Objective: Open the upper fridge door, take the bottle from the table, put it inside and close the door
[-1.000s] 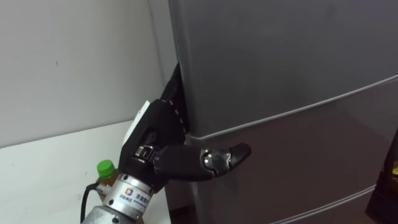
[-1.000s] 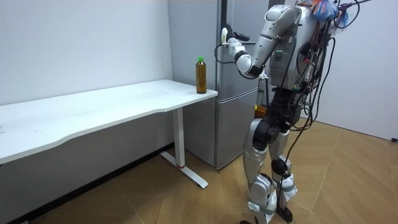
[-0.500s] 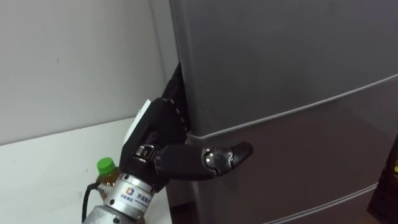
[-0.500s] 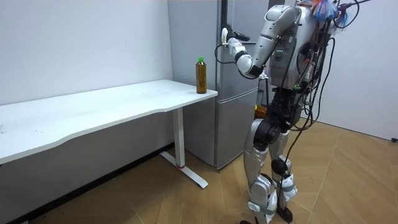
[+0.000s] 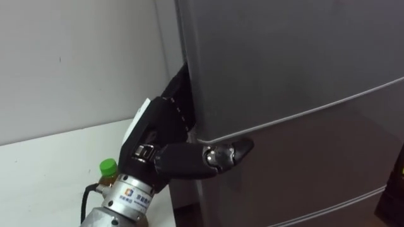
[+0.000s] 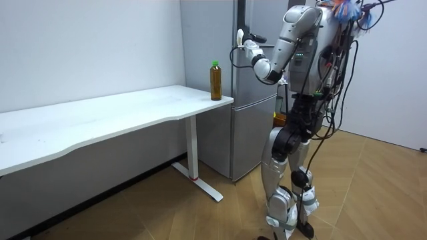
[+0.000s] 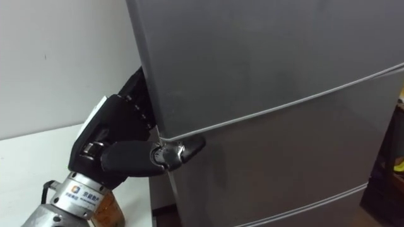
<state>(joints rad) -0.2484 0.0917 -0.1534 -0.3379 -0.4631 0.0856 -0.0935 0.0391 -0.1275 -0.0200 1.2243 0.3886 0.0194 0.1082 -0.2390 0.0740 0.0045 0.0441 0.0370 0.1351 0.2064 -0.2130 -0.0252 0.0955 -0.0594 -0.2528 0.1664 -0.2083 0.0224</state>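
Note:
The bottle (image 5: 108, 167), amber with a green cap, stands upright on the white table (image 5: 44, 170) just behind my left wrist. In the room view the bottle (image 6: 215, 81) is at the table's corner nearest the fridge. My left hand (image 5: 158, 145) is at the left edge of the grey upper fridge door (image 5: 284, 57). Its fingers reach behind that edge and are hidden, while the thumb (image 5: 221, 153) lies across the door's front near the seam. The door looks closed. I stand upright facing the fridge (image 6: 250, 100), left arm raised.
A lower fridge door (image 5: 315, 164) sits beneath the seam. The white wall (image 5: 76, 63) runs close behind the table and the fridge's left side. The long table (image 6: 100, 117) stretches off to the room view's left, over wood floor.
My left hand has stayed almost in place at the door's edge. The bottle has not moved and the door's seam looks the same.

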